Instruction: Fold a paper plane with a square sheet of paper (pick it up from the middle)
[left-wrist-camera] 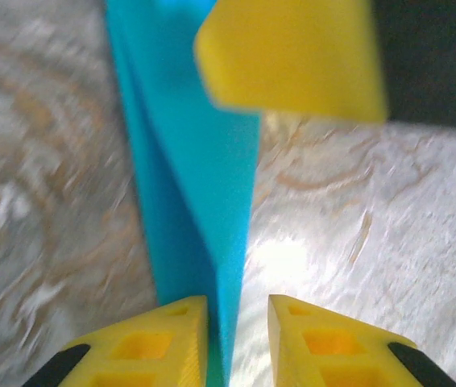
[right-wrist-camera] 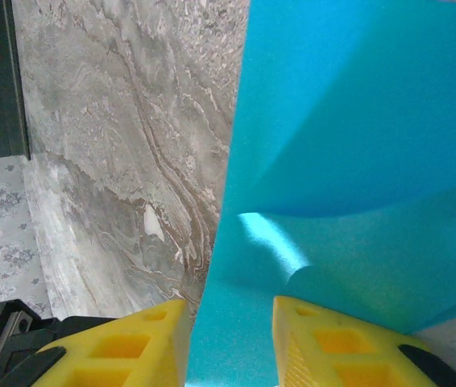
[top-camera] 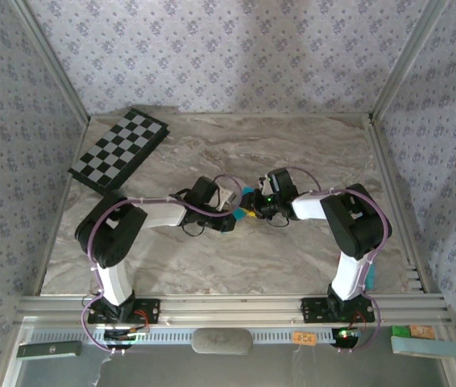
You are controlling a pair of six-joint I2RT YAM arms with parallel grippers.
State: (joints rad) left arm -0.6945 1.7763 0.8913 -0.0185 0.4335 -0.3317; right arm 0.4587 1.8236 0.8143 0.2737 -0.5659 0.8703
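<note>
Marble table (top-camera: 212, 258), checkerboard (top-camera: 119, 151) at its left rear. Mid-table the folded blue paper (right-wrist-camera: 357, 161) runs between both grippers: left gripper (left-wrist-camera: 238, 310) jaws parted, one finger clear of it; right gripper (right-wrist-camera: 230, 310) straddles it, grip unclear.

a: what carries everything here?
b: a table (top-camera: 308, 153) with a glossy top marbled in grey and beige veins.
a: and what lies on it?
b: a black-and-white checkerboard (top-camera: 119, 151), flat in the far left corner and turned at an angle. its near corner reaches the table's left edge.
a: anything in the middle?
b: folded turquoise paper (left-wrist-camera: 196, 201) sits over the middle, but i can't tell whether it touches the top.
a: the near edge?
b: an aluminium rail (top-camera: 236, 306) runs along it. the left arm base (top-camera: 117, 310) and right arm base (top-camera: 345, 310) are bolted there, well apart.
</note>
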